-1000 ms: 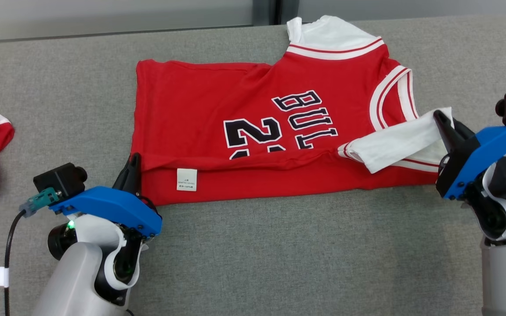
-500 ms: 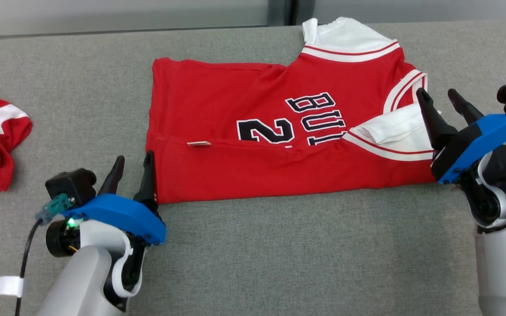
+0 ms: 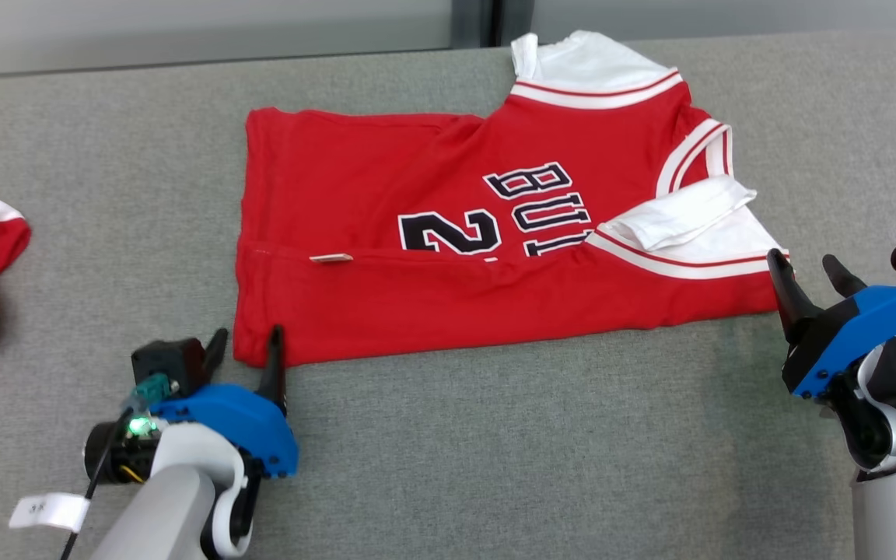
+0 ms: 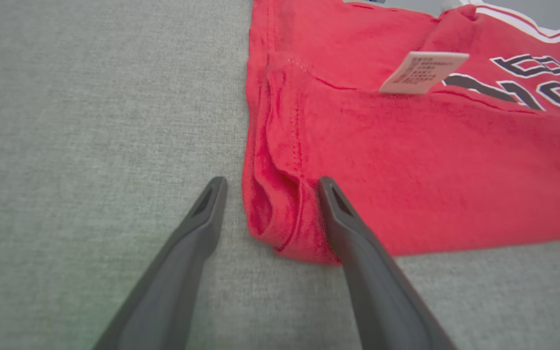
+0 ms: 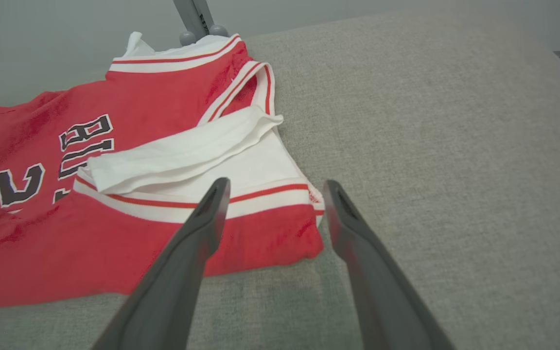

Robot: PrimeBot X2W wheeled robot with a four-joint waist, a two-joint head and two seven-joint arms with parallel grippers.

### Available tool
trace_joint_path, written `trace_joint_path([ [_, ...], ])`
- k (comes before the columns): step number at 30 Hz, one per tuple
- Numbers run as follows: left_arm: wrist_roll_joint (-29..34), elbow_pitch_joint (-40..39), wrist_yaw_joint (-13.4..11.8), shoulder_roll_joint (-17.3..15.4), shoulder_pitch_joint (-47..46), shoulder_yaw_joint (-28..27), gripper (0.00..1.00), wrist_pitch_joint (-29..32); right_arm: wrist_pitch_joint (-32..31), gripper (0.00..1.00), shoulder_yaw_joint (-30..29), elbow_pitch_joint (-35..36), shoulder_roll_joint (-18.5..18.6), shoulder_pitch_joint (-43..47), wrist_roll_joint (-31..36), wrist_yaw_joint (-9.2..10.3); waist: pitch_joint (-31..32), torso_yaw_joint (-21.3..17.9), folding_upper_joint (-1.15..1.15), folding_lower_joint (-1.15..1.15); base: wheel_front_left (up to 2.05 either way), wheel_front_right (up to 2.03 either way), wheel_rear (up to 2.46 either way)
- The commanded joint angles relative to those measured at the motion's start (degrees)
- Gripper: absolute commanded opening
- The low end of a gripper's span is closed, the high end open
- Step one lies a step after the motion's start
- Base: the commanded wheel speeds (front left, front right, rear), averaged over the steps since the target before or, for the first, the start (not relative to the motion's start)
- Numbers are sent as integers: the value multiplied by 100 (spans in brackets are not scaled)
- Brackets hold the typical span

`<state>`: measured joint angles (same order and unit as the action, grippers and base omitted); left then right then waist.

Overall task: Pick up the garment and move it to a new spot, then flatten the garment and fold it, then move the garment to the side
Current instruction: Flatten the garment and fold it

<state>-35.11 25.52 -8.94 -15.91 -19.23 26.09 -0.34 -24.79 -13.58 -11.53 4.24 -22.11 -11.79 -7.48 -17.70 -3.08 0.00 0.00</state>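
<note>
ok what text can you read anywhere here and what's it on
"BUL": black letters on the red jersey, the rest hidden by the fold.
"2": beside those letters, then a second digit cut off by the fold.
Print on the care tag: too small to read.
Marks on the white cable tag: blurred, unreadable.

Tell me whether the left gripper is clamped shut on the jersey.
No, the left gripper is open, its jaws spread apart around a corner of the jersey.

right claw [image 5: 275,184] — spread, empty | jersey [image 5: 66,233] — folded on grey surface [image 5: 455,146]
</note>
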Motion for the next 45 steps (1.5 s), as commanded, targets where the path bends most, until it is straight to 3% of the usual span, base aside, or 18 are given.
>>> trace_joint_path([
  [1, 27, 138, -90, -16, -135, -25, 100, 73, 66, 100, -38, -61, -32, -69, 79, -3, -69, -15, 0, 0, 0, 0, 0],
  [3, -12, 296, -167, 20, -176, -41, 100, 162, 110, 100, -87, -180, -68, -161, 159, -3, -153, -46, 0, 0, 0, 0, 0],
  [4, -34, 356, -195, 33, -203, -50, 73, 210, 116, 100, -129, -254, -84, -205, 190, -3, -198, -59, 0, 0, 0, 0, 0],
  [5, -57, 407, -188, 53, -212, -42, 6, 254, 116, 100, -175, -349, -94, -250, 242, -3, -231, -64, 0, 0, 0, 0, 0],
  [6, -103, 448, -172, 83, -207, -37, 0, 305, 94, 100, -213, -440, -108, -300, 314, -3, -270, -67, 0, 0, 0, 0, 0],
  [14, -221, 516, -47, 140, -119, 59, 0, 459, -29, 100, -311, -1111, -127, -532, 709, -3, -365, 14, 0, 0, 0, 0, 0],
  [15, -254, 512, -4, 155, -70, 79, 0, 453, -61, 31, -225, -1291, -141, -514, 574, -4, -325, 48, 0, 0, 0, 0, 0],
  [16, -260, 495, 15, 161, -38, 74, 0, 419, 4, 0, -193, -1309, -150, -502, 531, -4, -297, 55, 0, 0, 0, 0, 0],
  [21, -329, 331, -6, 114, 116, 14, 0, 265, 295, 0, -214, -1146, -119, -252, 322, -2, -4, 57, 0, 0, 0, 0, 0],
  [27, -457, -220, -164, 12, 559, -98, 0, 271, 257, 0, -364, -407, -116, 478, -86, -2, 499, 70, 0, 0, 0, 0, 0],
  [31, -517, -753, -343, -146, 1050, -97, 0, 460, -58, 0, -431, 209, -115, 1193, -360, -1, 730, 63, 0, 0, 0, 0, 0],
  [38, -523, -1749, -893, -436, 1963, -23, 0, 997, -413, 0, -417, 801, -117, 2219, -846, -1, 836, 9, 0, 0, 0, 0, 0],
  [39, -564, -1886, -945, -434, 2068, -20, 9, 1058, -380, 0, -405, 823, -115, 2280, -887, -1, 832, 2, 0, 0, 0, 0, 0],
  [40, -576, -1995, -985, -448, 2145, -22, 63, 1089, -354, 45, -389, 829, -115, 2329, -917, -1, 824, -2, 0, 0, 0, 0, 0],
  [41, -587, -2079, -1012, -471, 2196, -23, 100, 1122, -329, 100, -391, 791, -117, 2362, -971, -1, 817, -4, 0, 0, 0, 0, 0],
  [45, -384, -2243, -1083, -575, 2120, 69, 100, 1107, -321, 100, -362, 804, -124, 2288, -964, -3, 792, 17, 0, 0, 0, 0, 0],
])
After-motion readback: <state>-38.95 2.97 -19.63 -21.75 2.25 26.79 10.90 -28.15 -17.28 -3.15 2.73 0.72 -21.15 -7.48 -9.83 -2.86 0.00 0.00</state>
